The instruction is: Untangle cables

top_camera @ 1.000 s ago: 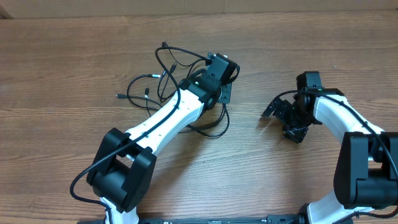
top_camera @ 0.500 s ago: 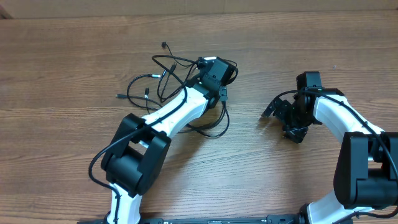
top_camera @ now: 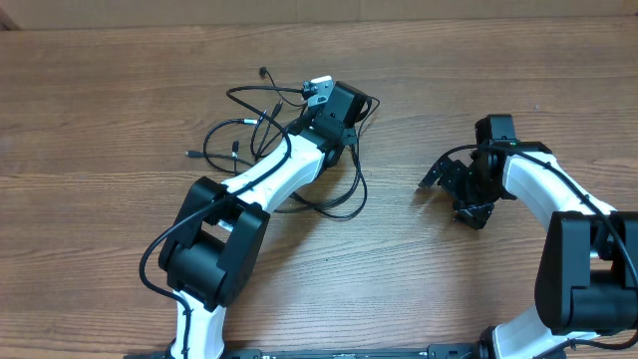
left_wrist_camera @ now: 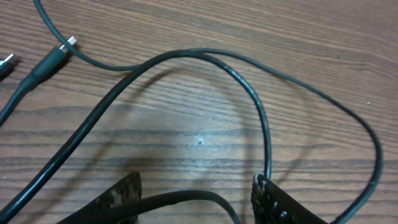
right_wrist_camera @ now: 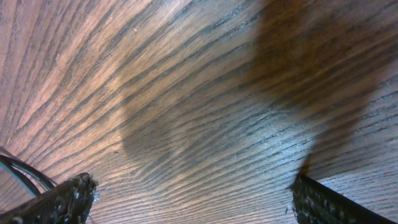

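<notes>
Gripping state, left gripper (left_wrist_camera: 196, 193): fingers stood apart; one strand lay between them, unclamped.
Cables (left_wrist_camera: 266, 124): loose black tangle on the table (top_camera: 100, 60), spread under and beside the left gripper.
Plug tip (left_wrist_camera: 70, 42): lay near the left gripper.
Right gripper (right_wrist_camera: 193, 190): fingers spread wide, nothing between; well apart from the left gripper.

The overhead camera looks down at a slant on the table (top_camera: 100, 249). The left wrist camera sits close over the cables (left_wrist_camera: 264, 124) just ahead of the left gripper (left_wrist_camera: 196, 186), a patch the overhead view shares. The right wrist camera faces the table beyond the right gripper (right_wrist_camera: 193, 186), seemingly nearer.
</notes>
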`<state>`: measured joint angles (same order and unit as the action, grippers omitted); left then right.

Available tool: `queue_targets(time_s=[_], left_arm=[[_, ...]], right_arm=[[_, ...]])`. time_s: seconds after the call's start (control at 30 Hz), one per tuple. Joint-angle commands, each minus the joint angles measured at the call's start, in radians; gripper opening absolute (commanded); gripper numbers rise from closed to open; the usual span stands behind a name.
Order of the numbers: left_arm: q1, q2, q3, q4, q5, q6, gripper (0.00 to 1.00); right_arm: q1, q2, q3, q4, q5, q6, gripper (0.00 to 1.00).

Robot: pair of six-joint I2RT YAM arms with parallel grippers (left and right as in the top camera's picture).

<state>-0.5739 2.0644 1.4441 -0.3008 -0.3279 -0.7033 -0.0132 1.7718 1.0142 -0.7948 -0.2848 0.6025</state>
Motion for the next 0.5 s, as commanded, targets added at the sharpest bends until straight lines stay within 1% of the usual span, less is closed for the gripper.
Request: queue_targets(time_s=[0.0,0.17,0.37,0.43,0.47], left_arm=[[0.002,0.035,-0.003,0.013,-0.021,-0.019,0.57],[0.002,0.056,-0.003,0.013,-0.011,-0.019,0.55],[0.0,0.056,-0.003,0.01,-0.011,-0.019,0.55],[-0.002,0.056,-0.003,0.008,-0.011,-0.019,0.57],[-0.002,0.056,-0.003,0.004,-0.011,-0.019,0.62]], right_arm=[[0.006,0.043,-0.047,0.009,-0.031,-0.001,1.0],[0.006,0.043,-0.047,0.009,-0.031,-0.001,1.0],[0.006,0.043,-0.047,0.009,-0.031,-0.001,1.0],[0.006,0.043,-0.047,0.009,-0.031,-0.001,1.0],[0.006,0.043,-0.047,0.009,-0.031,-0.001,1.0]])
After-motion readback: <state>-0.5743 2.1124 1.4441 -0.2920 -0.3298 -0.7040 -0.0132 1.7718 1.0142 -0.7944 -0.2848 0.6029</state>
